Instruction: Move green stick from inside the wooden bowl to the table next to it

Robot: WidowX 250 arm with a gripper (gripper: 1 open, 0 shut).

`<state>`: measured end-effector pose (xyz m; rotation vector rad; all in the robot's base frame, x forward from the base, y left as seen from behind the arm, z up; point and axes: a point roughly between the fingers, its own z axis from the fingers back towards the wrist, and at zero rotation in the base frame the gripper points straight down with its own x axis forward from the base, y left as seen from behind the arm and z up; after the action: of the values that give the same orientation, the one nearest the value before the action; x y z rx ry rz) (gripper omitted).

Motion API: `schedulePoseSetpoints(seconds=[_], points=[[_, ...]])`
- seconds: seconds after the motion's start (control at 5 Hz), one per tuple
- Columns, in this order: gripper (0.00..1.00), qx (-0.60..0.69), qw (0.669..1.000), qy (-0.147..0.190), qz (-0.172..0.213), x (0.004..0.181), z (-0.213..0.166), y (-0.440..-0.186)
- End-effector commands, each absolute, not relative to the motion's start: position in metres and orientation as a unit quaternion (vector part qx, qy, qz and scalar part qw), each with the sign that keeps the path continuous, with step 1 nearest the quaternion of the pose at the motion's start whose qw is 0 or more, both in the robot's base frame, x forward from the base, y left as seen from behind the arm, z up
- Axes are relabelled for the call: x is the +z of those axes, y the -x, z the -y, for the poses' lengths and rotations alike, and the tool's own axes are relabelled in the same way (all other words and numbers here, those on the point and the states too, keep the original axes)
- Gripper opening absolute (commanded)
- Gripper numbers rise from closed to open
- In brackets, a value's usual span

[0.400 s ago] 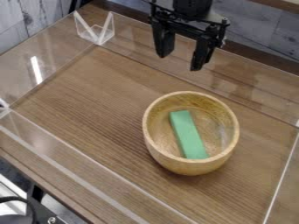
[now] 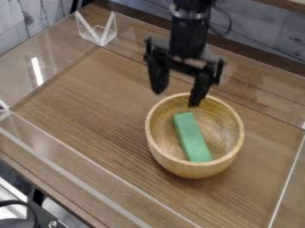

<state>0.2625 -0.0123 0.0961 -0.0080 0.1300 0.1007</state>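
While the arm hangs above the far rim of the bowl, the single camera view reads as follows.

Camera view, gripper: the black gripper [image 2: 183, 82] points downward with its two fingers [image 2: 156, 76] spread wide apart, and no object sits between them.

Camera view, gripper position: it is over the far edge of the wooden bowl [image 2: 160, 142]; one fingertip shows just outside the rim on the left of the picture, the other above the rim on the right. Whether either tip touches the rim cannot be told.

Camera view, green stick: the green stick [image 2: 191, 136] lies flat inside the wooden bowl on its bottom, long axis running from the far side toward the near side and slanted slightly. It is not in contact with the gripper.

Camera view, wooden bowl: it stands upright on the table [image 2: 84, 98], toward the right half of the picture.

Camera view, table: brown wood grain, edged by low clear walls [image 2: 48, 67].
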Motion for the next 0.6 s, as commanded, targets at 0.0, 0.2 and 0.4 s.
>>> schedulePoseSetpoints(seconds=[0.0, 0.2, 0.4], points=[[1.00, 0.056, 0.998, 0.007, -0.024, 0.100, 0.021, -0.260], [1.00, 0.066, 0.998, 0.007, -0.015, 0.091, 0.027, -0.258], [1.00, 0.073, 0.997, 0.008, -0.007, 0.082, 0.032, -0.259]])
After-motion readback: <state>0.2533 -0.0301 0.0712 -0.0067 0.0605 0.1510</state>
